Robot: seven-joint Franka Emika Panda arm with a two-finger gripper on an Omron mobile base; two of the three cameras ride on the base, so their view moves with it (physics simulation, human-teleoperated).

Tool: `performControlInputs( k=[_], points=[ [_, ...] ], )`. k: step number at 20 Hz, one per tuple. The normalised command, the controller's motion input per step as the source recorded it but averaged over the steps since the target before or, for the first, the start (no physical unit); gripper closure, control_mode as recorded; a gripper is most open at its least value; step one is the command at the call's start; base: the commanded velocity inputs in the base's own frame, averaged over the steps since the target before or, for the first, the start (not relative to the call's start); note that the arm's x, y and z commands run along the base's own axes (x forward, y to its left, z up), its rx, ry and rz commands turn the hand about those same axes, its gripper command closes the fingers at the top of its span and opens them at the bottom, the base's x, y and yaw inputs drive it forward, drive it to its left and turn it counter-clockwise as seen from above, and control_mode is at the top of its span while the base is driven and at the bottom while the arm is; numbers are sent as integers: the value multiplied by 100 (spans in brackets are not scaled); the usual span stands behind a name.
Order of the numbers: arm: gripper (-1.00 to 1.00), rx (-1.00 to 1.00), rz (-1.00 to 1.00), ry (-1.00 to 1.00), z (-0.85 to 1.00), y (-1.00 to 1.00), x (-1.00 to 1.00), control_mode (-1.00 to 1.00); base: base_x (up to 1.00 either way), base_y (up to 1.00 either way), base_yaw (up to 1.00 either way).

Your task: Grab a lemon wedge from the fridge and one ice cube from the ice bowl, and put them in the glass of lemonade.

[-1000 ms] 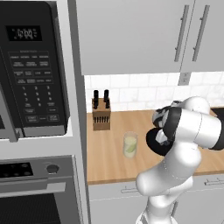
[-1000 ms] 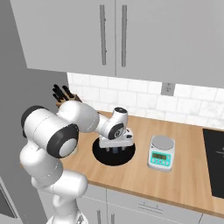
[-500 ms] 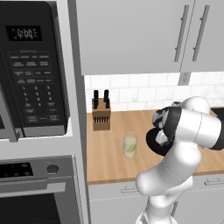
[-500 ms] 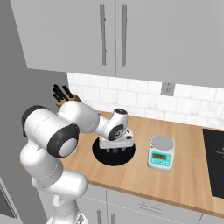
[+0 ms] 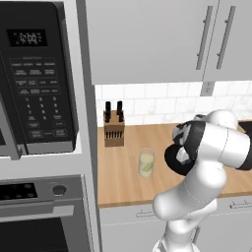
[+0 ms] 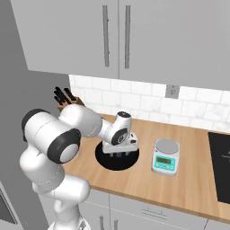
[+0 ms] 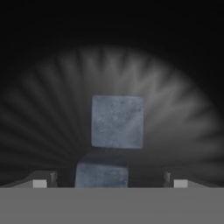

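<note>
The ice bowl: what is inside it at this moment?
In the hand view, two ice cubes lie in the ice bowl, between the open hand. Part of the nearer cube is cut off at the picture's bottom.

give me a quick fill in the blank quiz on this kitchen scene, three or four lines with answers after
1. The hand hangs over the round black ice ____.
2. In the hand view, a pale ice cube lies between the fingertips, whose jaws stand ____.
3. The glass of lemonade stands on the wooden counter in front of the ____ block.
4. The small scale has a ____ display panel.

Missing words: bowl; open; knife; teal
</note>
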Motion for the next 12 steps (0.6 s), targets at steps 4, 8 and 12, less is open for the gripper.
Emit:
performControlInputs(
  k=[4,8,12],
  points=[
    [-100,0,0,0,0,0,-6,-100,0,0,0],
    [-100,0,0,0,0,0,0,-100,0,0,0],
    [-100,0,0,0,0,0,0,-100,0,0,0]
  ],
)
